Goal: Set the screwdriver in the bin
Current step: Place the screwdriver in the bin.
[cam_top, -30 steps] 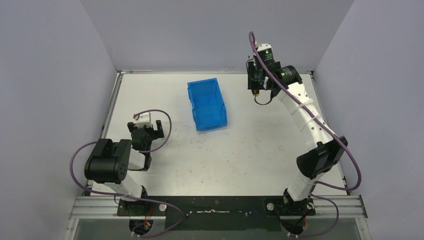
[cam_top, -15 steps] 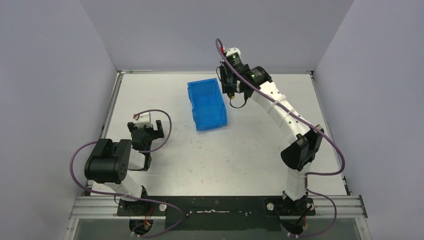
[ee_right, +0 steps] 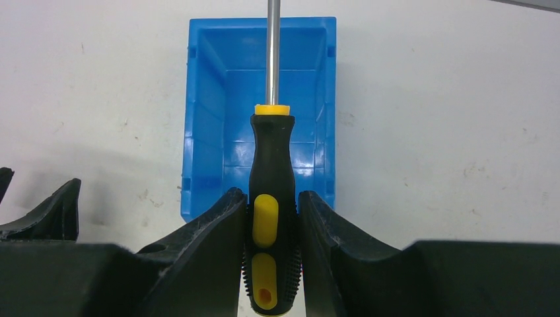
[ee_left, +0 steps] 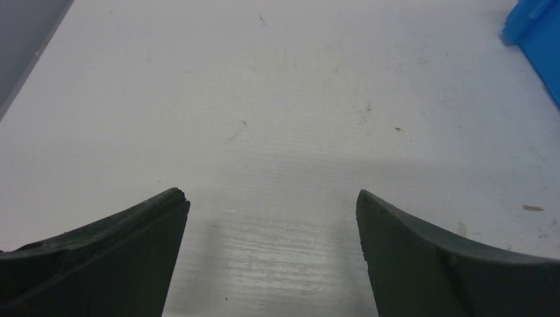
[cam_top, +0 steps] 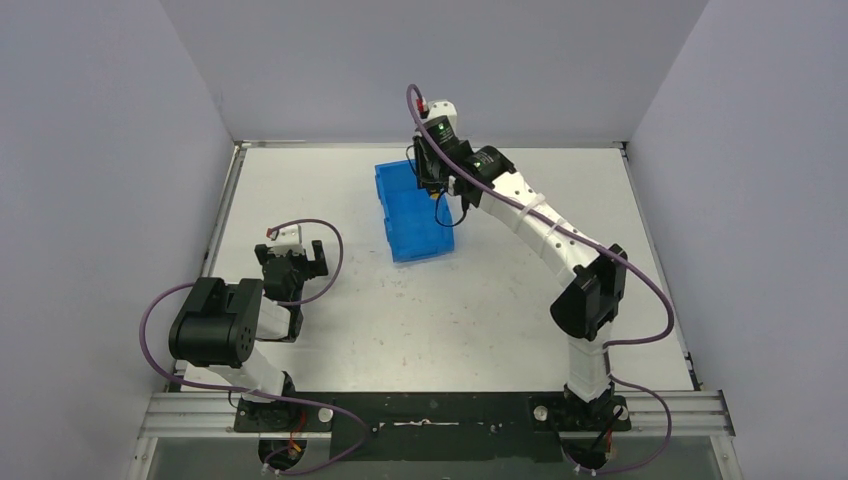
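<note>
My right gripper [ee_right: 272,198] is shut on the black-and-yellow handle of the screwdriver [ee_right: 271,165], whose metal shaft points away from the camera over the blue bin [ee_right: 218,105]. Seen from above, that gripper [cam_top: 432,178] hangs over the bin [cam_top: 405,225] near its far right wall, and only a bit of the screwdriver [cam_top: 442,196] peeks out below it. The bin sits at the table's middle back and nothing shows inside it. My left gripper [cam_top: 298,262] rests low at the left, and in its wrist view the jaws [ee_left: 271,205] are open over bare white table.
A corner of the bin [ee_left: 536,36] shows at the upper right of the left wrist view. Grey walls enclose the white table [cam_top: 480,300] on three sides. A purple cable loops beside each arm.
My right arm has swung left from the back right of the table to above the bin, carrying the screwdriver. The left arm has not moved.
</note>
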`<action>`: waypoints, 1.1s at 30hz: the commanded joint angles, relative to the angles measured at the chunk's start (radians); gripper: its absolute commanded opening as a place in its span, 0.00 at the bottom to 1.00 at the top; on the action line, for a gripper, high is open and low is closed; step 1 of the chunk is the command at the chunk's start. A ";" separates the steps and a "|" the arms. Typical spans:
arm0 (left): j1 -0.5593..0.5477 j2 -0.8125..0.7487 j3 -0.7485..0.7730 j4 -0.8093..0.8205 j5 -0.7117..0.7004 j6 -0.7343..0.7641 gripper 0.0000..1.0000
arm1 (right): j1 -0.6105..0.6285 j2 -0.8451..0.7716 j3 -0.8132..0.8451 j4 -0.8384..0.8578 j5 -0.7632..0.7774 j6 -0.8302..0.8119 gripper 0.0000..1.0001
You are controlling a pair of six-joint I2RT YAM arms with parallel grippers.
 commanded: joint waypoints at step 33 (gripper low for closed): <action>-0.002 -0.005 0.018 0.053 0.003 0.007 0.97 | 0.080 0.179 -0.458 0.598 0.170 0.110 0.10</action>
